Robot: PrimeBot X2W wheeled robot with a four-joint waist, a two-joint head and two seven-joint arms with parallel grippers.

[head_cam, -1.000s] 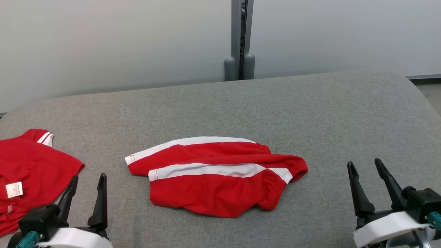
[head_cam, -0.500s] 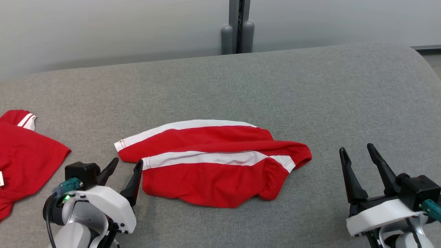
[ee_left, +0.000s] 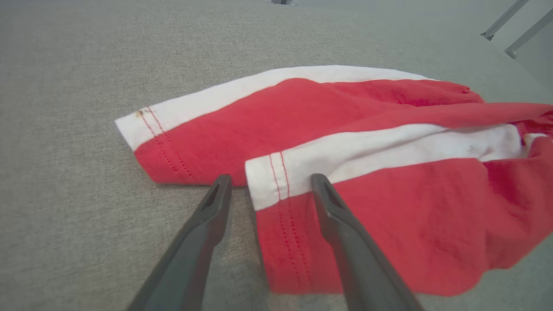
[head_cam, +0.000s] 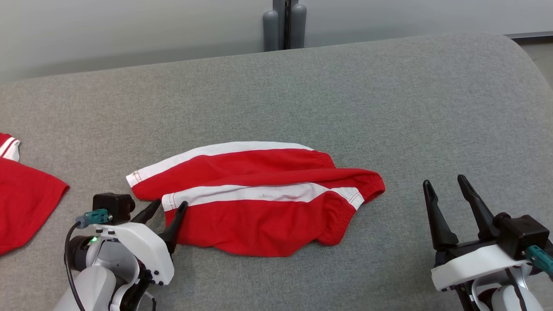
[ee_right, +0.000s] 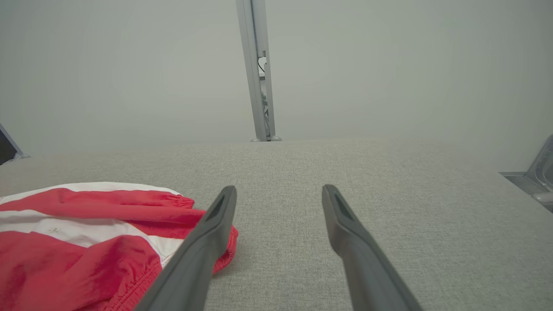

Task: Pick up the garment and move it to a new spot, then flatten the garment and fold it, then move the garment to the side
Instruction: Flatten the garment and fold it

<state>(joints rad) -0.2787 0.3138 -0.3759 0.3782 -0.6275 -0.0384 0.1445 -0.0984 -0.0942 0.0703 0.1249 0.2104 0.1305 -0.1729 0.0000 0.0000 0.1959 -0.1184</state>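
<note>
I count two garments on the grey fabric-covered bench (head_cam: 389,108). The task item, a pair of red shorts (head_cam: 259,216), lies near the middle of the bench, loosely crumpled. Its elastic waistband is toward my right and its two leg hems toward my left. Two white side bands run along the shorts, one on each leg, and each ends at a hem with double red stitching. A small mark on the nearer band (head_cam: 262,196) is too small to read. The second red garment (head_cam: 26,203), with white trim at one corner, lies at the far left of the bench, well apart from the shorts and cut by the edge of the head view. I count two end effectors, each with two dark fingers. The left end effector (head_cam: 170,203) has its fingers apart, set astride the hem corner of the nearer leg. In the left wrist view one finger lies over the red fabric and the other over bare bench just beside the hem, and nothing is clamped. I cannot tell whether the fingers touch the cloth. The right end effector (head_cam: 444,181) has its fingers apart and holds nothing, over bare bench to the right of the waistband and apart from it. One grey upright post (head_cam: 283,23) stands behind the bench against a pale wall.
</note>
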